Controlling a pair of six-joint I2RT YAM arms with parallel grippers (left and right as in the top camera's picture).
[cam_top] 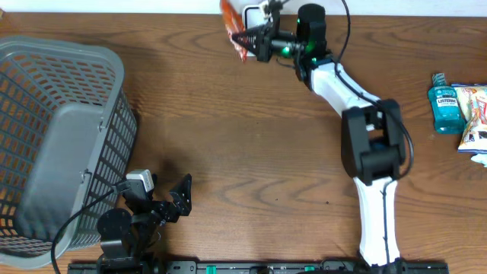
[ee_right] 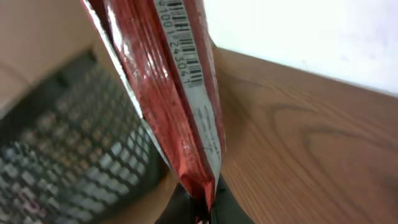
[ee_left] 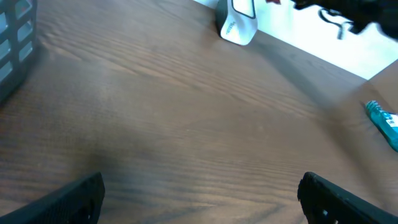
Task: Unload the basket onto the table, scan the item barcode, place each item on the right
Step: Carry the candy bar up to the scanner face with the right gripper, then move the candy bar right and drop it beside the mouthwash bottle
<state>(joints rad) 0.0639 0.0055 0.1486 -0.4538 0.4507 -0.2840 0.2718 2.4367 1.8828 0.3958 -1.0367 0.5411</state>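
Right gripper (cam_top: 242,38) is pinched fully shut on 1 crimped end of the red snack packet (ee_right: 168,93), holding it at the far table edge right next to the white scanner (ee_left: 238,25). Left gripper (ee_left: 202,202) sits wide open with nothing in it. My worry: the barcode (ee_right: 181,43) is on shiny, creased foil, so glare or a twist could kill the read, and that thin pinch might let it slip.

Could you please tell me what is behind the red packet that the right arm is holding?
A white device stands at the table's far edge just behind the red packet, which the right fingers pinch. The packet and those fingers cover part of it.
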